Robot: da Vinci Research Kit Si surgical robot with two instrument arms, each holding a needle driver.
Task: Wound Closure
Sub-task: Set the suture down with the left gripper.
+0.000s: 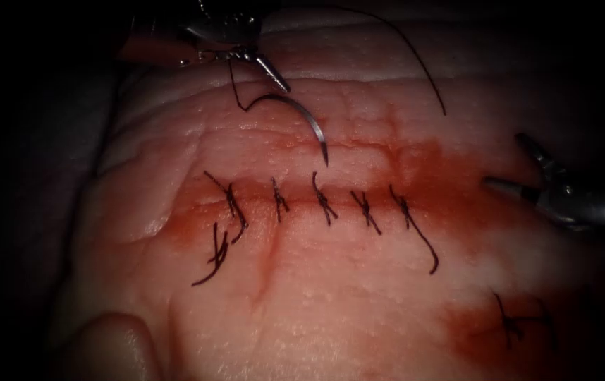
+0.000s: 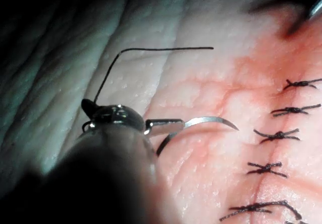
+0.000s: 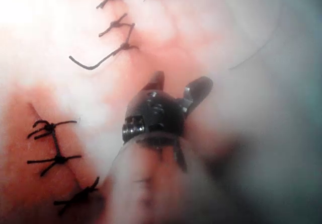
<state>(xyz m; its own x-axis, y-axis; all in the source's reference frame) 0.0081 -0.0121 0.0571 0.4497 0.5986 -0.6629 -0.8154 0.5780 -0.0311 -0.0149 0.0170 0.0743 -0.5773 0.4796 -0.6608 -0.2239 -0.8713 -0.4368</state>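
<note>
My left tool (image 1: 274,74) comes in from the top, its jaws open, the curved needle (image 1: 306,120) hanging by its thread. The needle is out of the tissue (image 1: 331,296). Its tip points down at the far edge of the cut (image 1: 348,192), above the middle stitch. Close up, the left tool's jaws (image 2: 163,127) are apart beside the needle (image 2: 211,121), which arcs free over the surface. Dark thread (image 1: 415,56) trails from the needle's tail and loops across the top. My right tool (image 1: 510,166) waits right of the stitch row, open and holding nothing; its spread jaws (image 3: 176,83) are bare.
Several knotted stitches (image 1: 324,204) cross the cut, with cut tails hanging toward the near side (image 1: 214,257). Red fluid (image 1: 429,176) stains the tissue around the cut. A second group of stitches (image 1: 514,321) lies at the lower right. A pale fold of tissue (image 1: 108,346) rises at the lower left.
</note>
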